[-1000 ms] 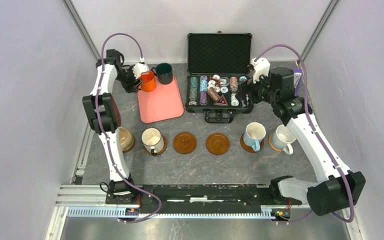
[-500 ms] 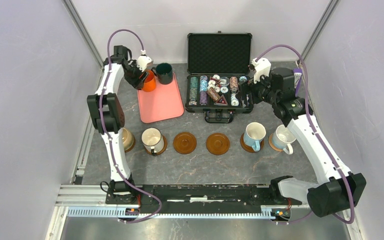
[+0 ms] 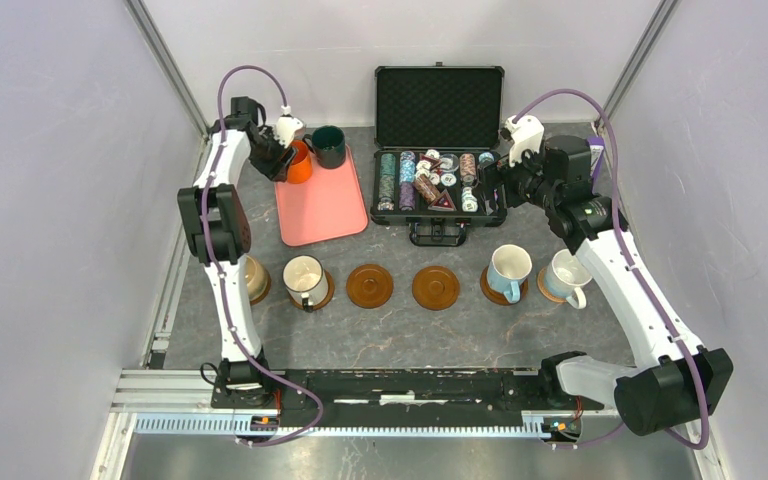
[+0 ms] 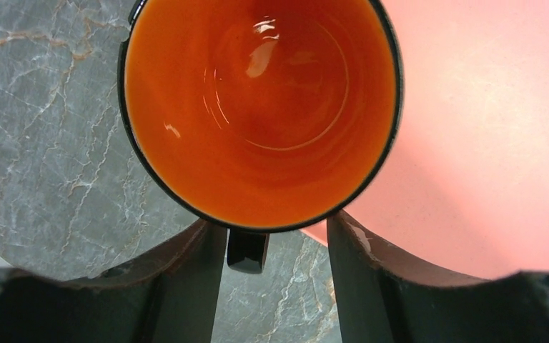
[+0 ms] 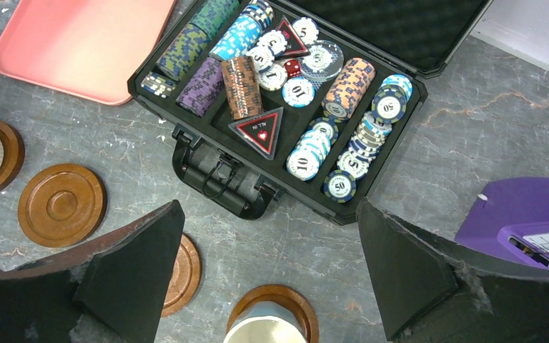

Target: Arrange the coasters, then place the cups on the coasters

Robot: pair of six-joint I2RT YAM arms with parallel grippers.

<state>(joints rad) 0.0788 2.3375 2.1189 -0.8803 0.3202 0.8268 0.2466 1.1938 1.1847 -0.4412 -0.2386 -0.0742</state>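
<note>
Orange cup (image 4: 261, 107) barely moved; left pincer (image 4: 275, 239) now seemingly straddles its handle (image 4: 247, 251).

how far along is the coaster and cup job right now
Done: six coasters sit in a row; four carry the tan mug, dark-rimmed white mug, light blue mug and white mug. In hand: the left gripper stands open astride the handle of the orange mug at the edge of the pink tray. Left: that mug and the dark green mug go onto the two empty middle coasters. The right gripper is open, holding nothing.
</note>
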